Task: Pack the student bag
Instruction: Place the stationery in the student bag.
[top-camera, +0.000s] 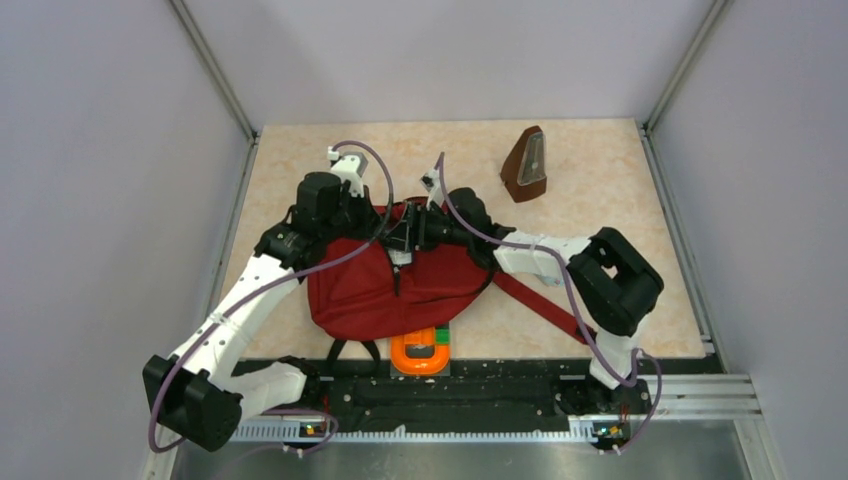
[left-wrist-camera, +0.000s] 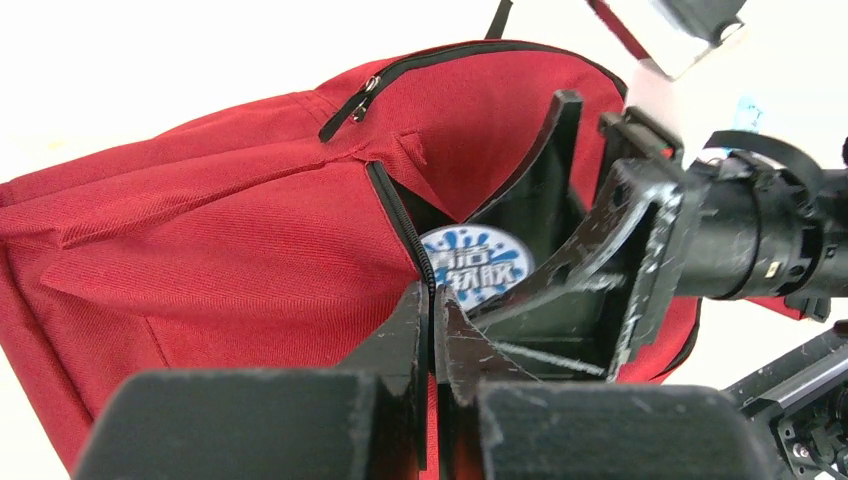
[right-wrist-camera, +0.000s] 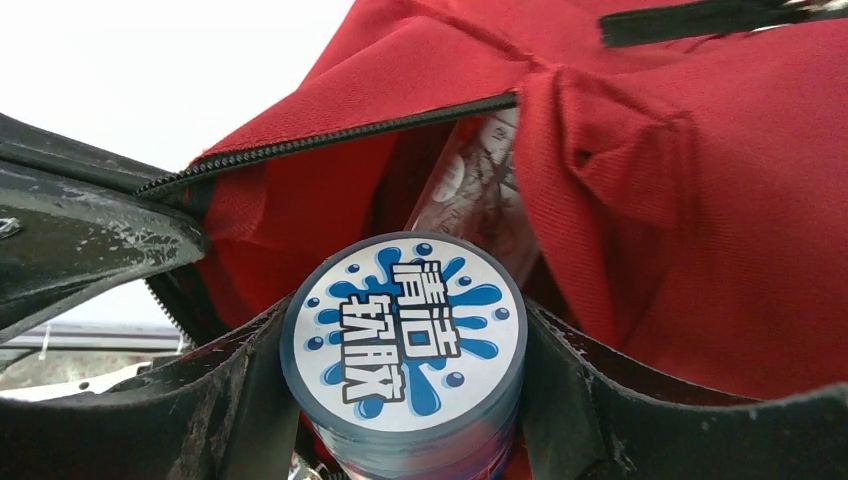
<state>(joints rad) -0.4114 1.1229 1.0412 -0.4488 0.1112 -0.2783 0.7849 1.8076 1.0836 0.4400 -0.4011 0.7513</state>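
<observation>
The student bag (top-camera: 390, 285) lies toward the desk's (top-camera: 600, 150) near edge; our left hand (left-wrist-camera: 433, 300) pinches its zipper lip (left-wrist-camera: 398, 222), our right hand (right-wrist-camera: 405, 390) grips a cleaning-gel tub (right-wrist-camera: 405, 330) at the mouth. We should hold the lip high; release only well inside.

- Top view: soft, even overhead light; table (top-camera: 620, 170) bright, shadows faint, focus sharp throughout.
- Left wrist view: background blown out white; bag (left-wrist-camera: 220, 240) well lit, weave crisp; left fingers (left-wrist-camera: 405, 340) dark, slightly soft at bottom edge.
- Right wrist view: white glare upper left; tub (right-wrist-camera: 405, 335) print sharp; right fingers (right-wrist-camera: 225, 400) dim, blurred toward the corners.
</observation>
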